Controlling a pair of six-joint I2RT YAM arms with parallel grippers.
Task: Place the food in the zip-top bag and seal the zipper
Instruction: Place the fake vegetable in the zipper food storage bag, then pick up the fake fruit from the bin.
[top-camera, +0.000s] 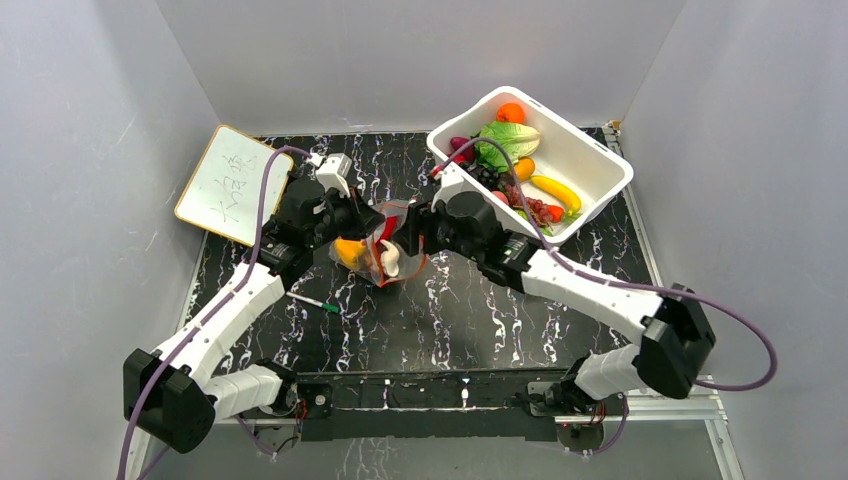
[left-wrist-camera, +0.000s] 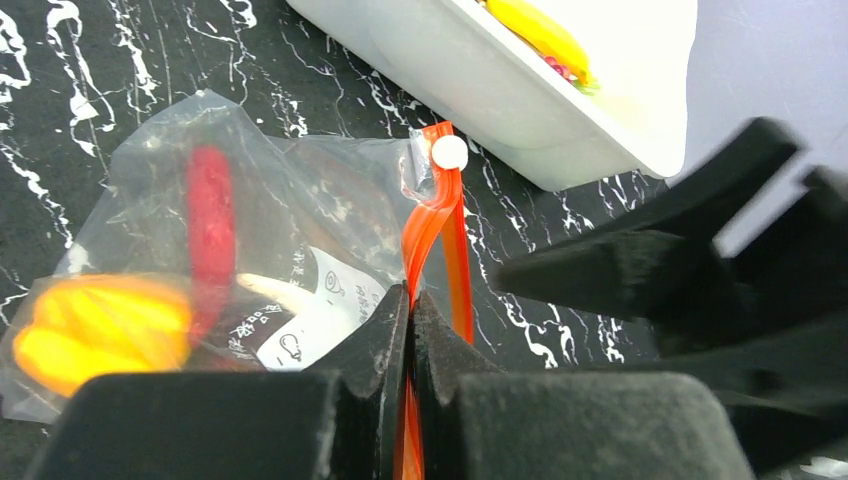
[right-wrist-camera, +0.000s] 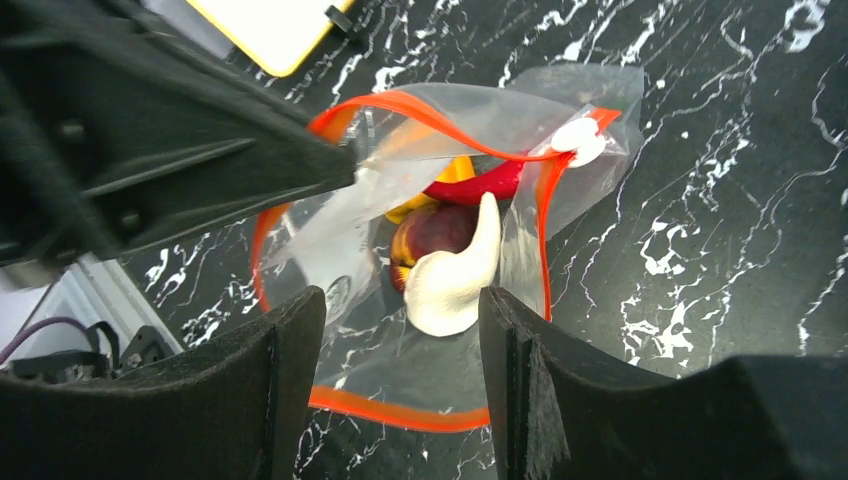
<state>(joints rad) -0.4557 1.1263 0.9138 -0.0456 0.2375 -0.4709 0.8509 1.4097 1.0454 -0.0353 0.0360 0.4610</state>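
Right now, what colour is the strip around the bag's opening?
Red-orange. The zipper shows best in the right wrist view, looping around the open mouth.

- A robotics lab's test cell: plain grey panel walls (top-camera: 90, 150) box in a black marble-patterned table (top-camera: 450, 320) on three sides.
- Two white robot arms (top-camera: 235, 305) stand at its near edge along an aluminium rail (top-camera: 690, 405), trailing purple cables (top-camera: 750, 350).
- Props rather than groceries: glossy toy vegetables (top-camera: 508, 140) in a white tub (top-camera: 600, 160), plus a small handwritten whiteboard (top-camera: 232, 183).

I have the zip-top bag (top-camera: 378, 252) held up over the tabletop (top-camera: 450, 320) with food (top-camera: 349, 250) in it, the tub (top-camera: 588, 150) behind-right, the whiteboard (top-camera: 232, 183) behind-left, the pen (top-camera: 313, 302) before it.
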